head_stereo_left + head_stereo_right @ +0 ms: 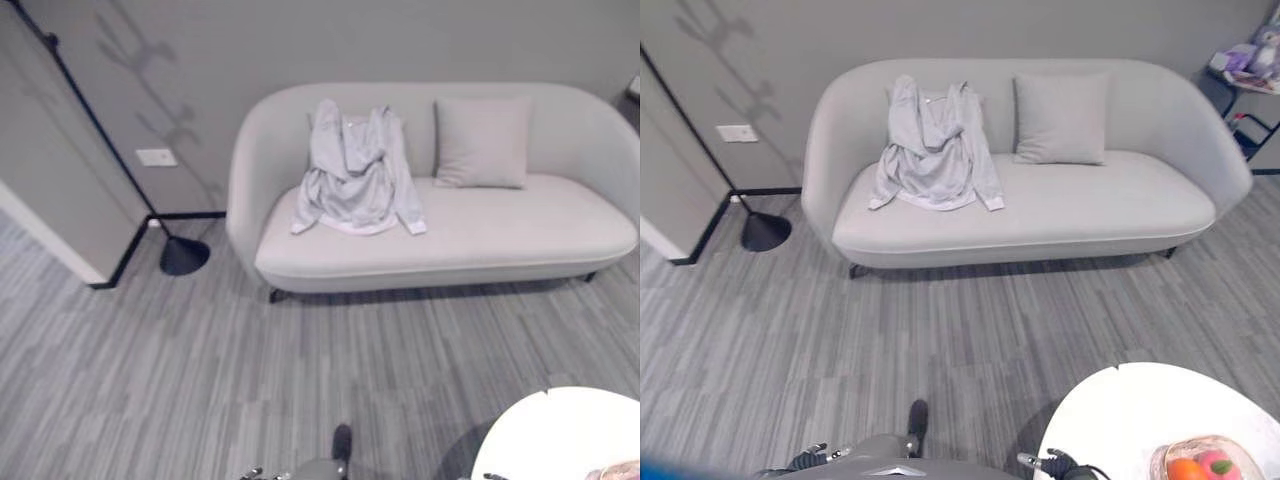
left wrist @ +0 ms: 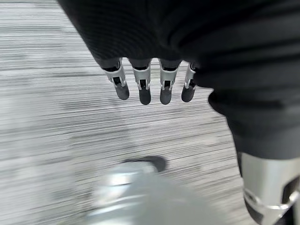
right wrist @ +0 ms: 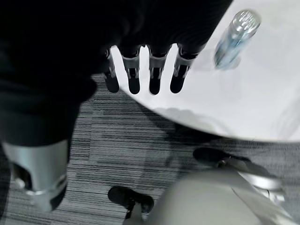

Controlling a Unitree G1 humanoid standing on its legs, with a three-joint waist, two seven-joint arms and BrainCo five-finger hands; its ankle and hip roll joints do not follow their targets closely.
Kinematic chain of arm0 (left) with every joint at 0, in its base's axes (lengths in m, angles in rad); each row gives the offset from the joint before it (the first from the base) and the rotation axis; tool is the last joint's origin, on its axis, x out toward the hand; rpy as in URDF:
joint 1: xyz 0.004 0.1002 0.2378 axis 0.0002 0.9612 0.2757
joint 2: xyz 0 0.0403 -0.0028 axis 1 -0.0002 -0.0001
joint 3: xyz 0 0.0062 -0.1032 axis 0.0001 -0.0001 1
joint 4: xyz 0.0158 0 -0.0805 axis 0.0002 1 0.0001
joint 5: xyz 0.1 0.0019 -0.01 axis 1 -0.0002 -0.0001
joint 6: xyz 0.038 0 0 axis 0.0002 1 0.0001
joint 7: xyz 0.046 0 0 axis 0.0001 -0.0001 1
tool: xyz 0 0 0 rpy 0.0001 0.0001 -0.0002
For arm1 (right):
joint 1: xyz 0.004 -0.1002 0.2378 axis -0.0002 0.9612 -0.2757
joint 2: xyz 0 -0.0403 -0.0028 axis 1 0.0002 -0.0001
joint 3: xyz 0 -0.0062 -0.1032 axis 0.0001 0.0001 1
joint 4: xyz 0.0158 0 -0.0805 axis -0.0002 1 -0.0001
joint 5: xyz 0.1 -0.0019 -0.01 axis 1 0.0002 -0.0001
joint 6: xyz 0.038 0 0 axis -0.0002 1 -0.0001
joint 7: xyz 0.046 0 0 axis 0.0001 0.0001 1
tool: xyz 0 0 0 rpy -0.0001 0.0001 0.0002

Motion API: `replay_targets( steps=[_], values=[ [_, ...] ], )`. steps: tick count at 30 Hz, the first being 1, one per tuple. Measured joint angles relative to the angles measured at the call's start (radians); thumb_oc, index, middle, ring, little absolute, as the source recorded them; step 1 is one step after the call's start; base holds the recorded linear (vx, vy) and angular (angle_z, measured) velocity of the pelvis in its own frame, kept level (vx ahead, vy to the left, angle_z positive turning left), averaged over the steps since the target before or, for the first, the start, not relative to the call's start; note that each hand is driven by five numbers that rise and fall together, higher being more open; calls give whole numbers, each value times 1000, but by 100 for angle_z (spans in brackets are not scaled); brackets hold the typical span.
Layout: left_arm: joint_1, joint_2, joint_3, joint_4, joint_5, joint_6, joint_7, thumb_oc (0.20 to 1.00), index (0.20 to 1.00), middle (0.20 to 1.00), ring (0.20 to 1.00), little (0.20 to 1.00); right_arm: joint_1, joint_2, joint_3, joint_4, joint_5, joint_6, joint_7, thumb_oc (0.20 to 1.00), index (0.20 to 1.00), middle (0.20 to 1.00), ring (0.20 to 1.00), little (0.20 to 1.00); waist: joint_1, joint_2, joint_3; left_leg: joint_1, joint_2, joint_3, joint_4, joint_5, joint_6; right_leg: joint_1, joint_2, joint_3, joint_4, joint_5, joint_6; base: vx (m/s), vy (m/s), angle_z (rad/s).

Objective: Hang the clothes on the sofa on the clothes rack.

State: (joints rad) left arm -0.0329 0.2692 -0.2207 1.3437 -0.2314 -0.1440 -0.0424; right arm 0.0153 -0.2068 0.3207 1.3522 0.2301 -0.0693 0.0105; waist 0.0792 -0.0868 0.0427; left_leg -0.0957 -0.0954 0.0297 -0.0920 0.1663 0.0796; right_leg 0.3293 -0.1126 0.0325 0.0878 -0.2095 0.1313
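- Rack pole (image 1: 95, 125), black, leaning up the wall at far left, round base (image 1: 184, 255) on the floor beside the sofa (image 1: 520, 235).
- Light grey garment (image 1: 352, 175) draped over the sofa's backrest and seat, left of the cushion (image 1: 482, 142); likely soft, light, floppy — best gathered at collar or shoulders.
- Left hand (image 2: 145, 84) hanging over carpet, fingers relaxed, holding nothing.
- Right hand (image 3: 140, 75) likewise slack and empty, above a white table's (image 3: 262, 98) edge near a bottle (image 3: 236, 33).
- No legible writing anywhere.

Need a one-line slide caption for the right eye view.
Grey garment draped over the sofa beside a cushion; rack base at left.
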Motion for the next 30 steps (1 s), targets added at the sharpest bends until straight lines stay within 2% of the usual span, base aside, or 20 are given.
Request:
replay_targets(
  steps=[1,3,4,5,6,7,9,11,13,14,15,17,18,19,21,22,23,25,27,30],
  values=[
    [-29,-2,-11,-7,0,-8,-1,1000,1000,1000,1000,1000,-7,3,-1,-4,-13,-1,3,1000,1000,1000,1000,1000,6,2,-7,15,-6,-3,0,-33,22,-19,-2,6,11,1,26,316,299,5],
    [-48,-6,-17,-2,0,-5,-3,1000,1000,1000,1000,1000,-31,1,-2,-4,-27,-1,6,1000,1000,1000,1000,1000,1,9,-14,31,-16,-1,0,-44,31,-82,1,2,152,19,34,219,249,11],
    [-45,-9,-22,-3,0,-5,-4,1000,1000,1000,1000,1000,-40,-6,-2,-6,-32,-1,7,1000,1000,1000,1000,1000,-1,29,-17,55,-15,-11,0,-63,37,-172,6,2,368,39,43,173,219,20],
    [-40,-8,-29,-3,1,-6,-4,1000,1000,1000,1000,1000,-40,-9,-2,-10,-32,-1,10,1000,1000,1000,1000,1000,-2,35,-17,70,-17,-17,0,-66,36,-225,-7,1,503,49,50,197,229,22],
    [-37,-7,-29,1,2,-5,-4,1000,1000,1000,1000,1000,-35,-8,-1,-14,-33,-1,15,1000,1000,1000,1000,1000,-5,42,-18,94,-35,-30,0,-90,60,-277,-26,-5,602,45,53,328,292,26],
    [-20,-8,-51,6,11,3,-3,1000,1000,1000,1000,1000,-33,-8,-1,-32,-32,-1,18,1000,1000,1000,1000,1000,-10,42,-9,138,-63,-46,0,-116,96,-369,-72,-29,745,82,39,365,254,31],
    [-8,-12,-60,5,14,5,-5,1000,1000,1000,1000,1000,-28,-8,-2,-45,-33,-2,19,1000,1000,1000,1000,1000,-16,60,1,171,-67,-62,0,-132,114,-437,-101,-73,811,80,34,303,124,25],
    [-1,-20,-67,5,18,18,-5,1000,1000,1000,1000,1000,-24,-37,-14,-50,-33,-3,20,1000,1000,1000,1000,1000,-24,91,14,205,-48,-75,0,-152,124,-511,-114,-149,746,31,2,205,-15,17],
    [-1,-19,-59,5,19,19,-5,1000,1000,1000,1000,1000,-19,-51,-32,-79,-31,-8,19,1000,1000,1000,1000,1000,-31,112,28,235,-33,-77,0,-175,85,-573,-96,-188,555,31,-3,346,-100,6],
    [-3,-19,-60,7,19,22,-4,1000,1000,1000,1000,1000,-32,-46,-36,-85,-31,-6,19,1000,1000,1000,1000,1000,-45,109,36,258,-26,-83,1,-186,63,-584,-70,-214,338,51,-20,405,-136,3],
    [-3,-20,-60,7,19,22,-4,1000,1000,1000,1000,1000,-34,-42,-36,-87,-31,-5,20,1000,1000,1000,1000,1000,-54,107,37,258,-24,-86,1,-195,49,-587,-54,-210,243,70,-17,457,-122,10],
    [-19,-25,-59,7,23,20,-3,1000,1000,1000,1000,1000,-36,-31,-36,-89,-31,-5,20,1000,1000,1000,1000,1000,-74,85,43,272,-24,-106,1,-221,35,-589,-11,-155,-18,162,8,269,-45,29],
    [-36,-29,-57,6,45,19,-4,1000,1000,1000,1000,1000,-39,-18,-41,-89,-30,-5,19,1000,1000,1000,1000,1000,-88,61,58,300,-31,-125,1,-238,32,-592,-1,-149,-163,236,15,283,-47,30],
    [-36,-35,-58,4,55,16,-3,1000,1000,1000,1000,1000,-34,-17,-46,-91,-31,-5,18,1000,1000,1000,1000,1000,-94,53,60,320,-31,-127,1,-253,35,-603,2,-153,-185,280,8,506,-120,23],
    [-34,-48,-59,8,60,16,-4,1000,1000,1000,1000,1000,-35,-16,-51,-90,-31,-4,18,1000,1000,1000,1000,1000,-105,51,61,358,-29,-141,1,-293,34,-614,2,-177,-189,309,6,517,-170,12],
    [-34,-55,-56,8,60,17,-3,1000,1000,1000,1000,1000,-33,-15,-73,-86,-31,-4,20,1000,1000,1000,1000,1000,-109,64,56,380,-13,-158,10,-344,21,-603,-1,-244,-168,316,5,461,-172,32],
    [-29,-59,-56,8,62,16,-3,1000,1000,1000,1000,1000,-23,-17,-77,-85,-32,-2,20,1000,1000,1000,1000,1000,-113,73,44,404,5,-174,9,-360,4,-589,3,-255,-130,319,-7,483,-191,44],
    [-34,-79,-59,7,83,14,-4,1000,1000,1000,1000,1000,-22,-37,-76,-84,-33,0,20,1000,1000,1000,1000,1000,-122,109,42,430,63,-183,44,-372,-63,-550,39,-267,-113,400,-63,451,-207,69],
    [-41,-94,-59,9,89,14,-4,1000,1000,1000,1000,1000,-18,-58,-74,-79,-33,6,20,1000,1000,1000,1000,1000,-139,120,37,431,97,-180,86,-341,-114,-486,67,-263,-144,407,-77,407,-196,80],
    [-26,-86,-53,7,89,3,-4,1000,1000,1000,1000,1000,-27,-83,-51,-82,-33,3,20,1000,1000,1000,1000,1000,-118,123,28,426,139,-169,206,-322,-178,-404,125,-256,-185,394,-186,290,-154,15]
  ],
)
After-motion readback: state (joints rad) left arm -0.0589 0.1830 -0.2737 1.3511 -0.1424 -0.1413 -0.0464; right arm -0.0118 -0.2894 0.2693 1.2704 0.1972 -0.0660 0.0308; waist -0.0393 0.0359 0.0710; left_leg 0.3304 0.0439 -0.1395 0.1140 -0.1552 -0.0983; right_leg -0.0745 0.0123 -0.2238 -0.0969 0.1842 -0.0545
